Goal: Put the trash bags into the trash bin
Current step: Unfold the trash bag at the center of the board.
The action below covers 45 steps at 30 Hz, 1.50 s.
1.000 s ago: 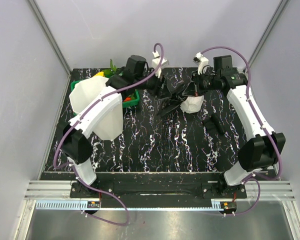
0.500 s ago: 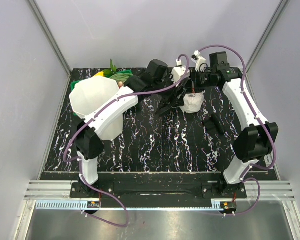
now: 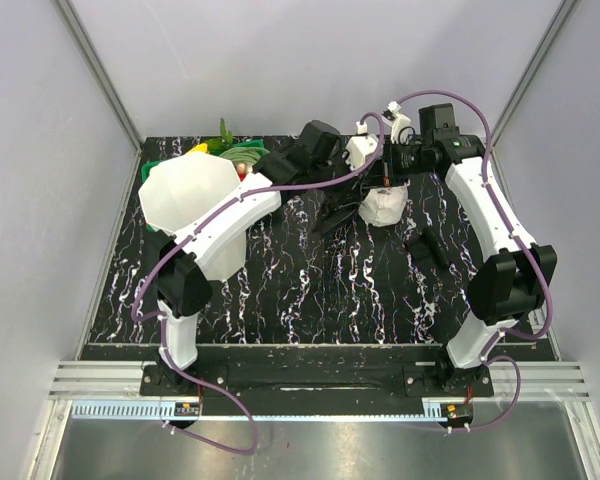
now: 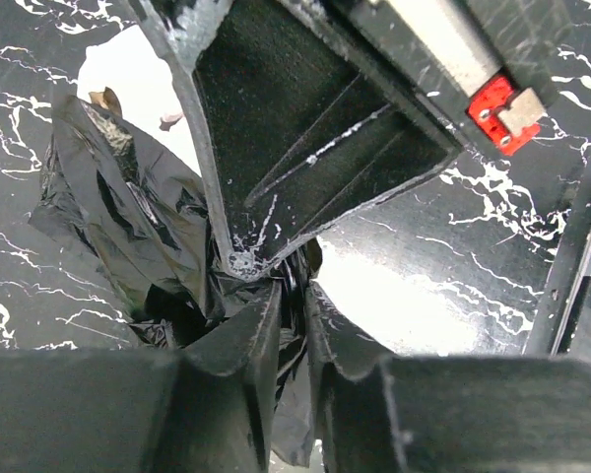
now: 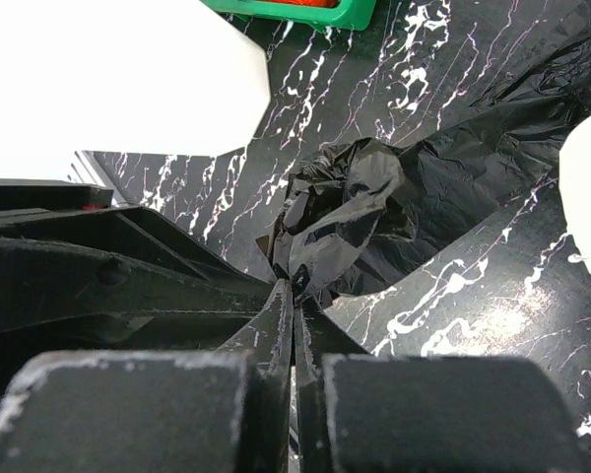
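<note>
- No word, brand, number or sign can be read in any of the views.
- The pale strip (image 3: 310, 409) along the near rail in the top view carries fine tick marks, too small to read any figures.
- The small tags (image 3: 187, 407) at the arm bases are too small to read.

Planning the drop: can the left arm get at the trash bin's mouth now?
Probably yes: the trash bin stands open under that arm, nothing else over it, though the right gripper pinches the trash bag.
</note>
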Tool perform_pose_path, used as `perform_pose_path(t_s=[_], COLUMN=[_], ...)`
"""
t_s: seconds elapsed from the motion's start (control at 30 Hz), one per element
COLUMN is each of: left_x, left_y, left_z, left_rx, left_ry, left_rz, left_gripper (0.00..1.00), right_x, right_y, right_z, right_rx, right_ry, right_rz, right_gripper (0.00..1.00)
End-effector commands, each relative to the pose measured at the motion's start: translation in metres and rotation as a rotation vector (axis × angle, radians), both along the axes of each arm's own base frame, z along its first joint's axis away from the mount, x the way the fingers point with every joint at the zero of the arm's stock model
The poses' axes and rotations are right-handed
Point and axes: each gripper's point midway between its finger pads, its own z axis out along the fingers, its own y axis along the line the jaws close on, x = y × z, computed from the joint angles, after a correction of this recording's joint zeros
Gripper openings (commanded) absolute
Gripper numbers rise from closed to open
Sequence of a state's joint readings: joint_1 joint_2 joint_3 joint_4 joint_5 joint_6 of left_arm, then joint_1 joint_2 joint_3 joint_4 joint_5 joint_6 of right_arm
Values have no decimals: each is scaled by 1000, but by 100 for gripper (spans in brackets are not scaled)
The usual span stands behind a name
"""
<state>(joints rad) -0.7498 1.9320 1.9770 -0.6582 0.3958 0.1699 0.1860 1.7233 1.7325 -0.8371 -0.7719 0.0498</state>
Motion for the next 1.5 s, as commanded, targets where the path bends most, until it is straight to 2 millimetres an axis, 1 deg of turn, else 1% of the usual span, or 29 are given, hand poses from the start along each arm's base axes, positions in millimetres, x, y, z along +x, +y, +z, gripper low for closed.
perform_pose_path(t_s=[0.0, 0.03, 0.13, 0.23, 0.27, 0.33, 0.4, 0.47, 0.57, 0.67, 0.7, 0.77, 0.8, 0.9, 1.03, 1.2, 1.27, 1.37, 1.47], left_x=[2, 2, 1, 1, 1, 3, 3, 5, 7, 15, 17, 21, 21, 19, 13, 12, 13, 10, 9], left_y=[-11, -11, -12, -11, -10, -7, -3, 2, 15, 30, 35, 43, 46, 51, 49, 41, 39, 37, 36], left_z=[18, 17, 15, 18, 20, 25, 32, 39, 53, 59, 58, 59, 58, 59, 58, 59, 59, 58, 56], left_rx=[-48, -47, -48, -53, -54, -58, -75, -96, -125, -141, -142, -150, -155, -197, -233, -263, -270, -276, -281], left_ry=[-35, -32, -25, -25, -33, -46, -51, -56, -57, -53, -53, -48, -37, -6, 16, 63, 76, 93, 108], left_rz=[-25, -26, -30, -32, -29, -25, -21, -17, 1, 32, 41, 59, 53, 30, -10, -26, -31, -37, -43], left_gripper=[12, 7, 1, 0, 0, 0, 0, 0, 0, 0, 0, 0, 0, 0, 0, 0, 0, 0, 0], right_x=[-3, -3, -3, -3, -3, -4, -4, -3, 0, 3, 4, 1, -1, -10, -17, -21, -16, -10, -9], right_y=[0, 1, 1, 0, 0, 1, 0, -2, -6, -12, -14, -15, -14, -8, 2, 27, 32, 34, 38], right_z=[15, 16, 16, 15, 15, 14, 14, 15, 18, 25, 26, 29, 32, 35, 38, 33, 27, 23, 22], right_rx=[24, 27, 29, 27, 27, 26, 20, 10, -5, -7, -6, 11, 12, 53, 105, 107, 101, 100, 125], right_ry=[-30, -33, -32, -31, -33, -35, -43, -54, -76, -97, -100, -99, -126, -129, -130, -152, -147, -147, -138], right_rz=[11, 13, 16, 16, 18, 26, 26, 20, 8, -7, -10, -2, 26, 84, 148, 224, 220, 218, 237], right_gripper=[0, 0, 0, 0, 3, 14, 20, 31, 34, 45, 46, 47, 48, 49, 50, 52, 52, 51, 47])
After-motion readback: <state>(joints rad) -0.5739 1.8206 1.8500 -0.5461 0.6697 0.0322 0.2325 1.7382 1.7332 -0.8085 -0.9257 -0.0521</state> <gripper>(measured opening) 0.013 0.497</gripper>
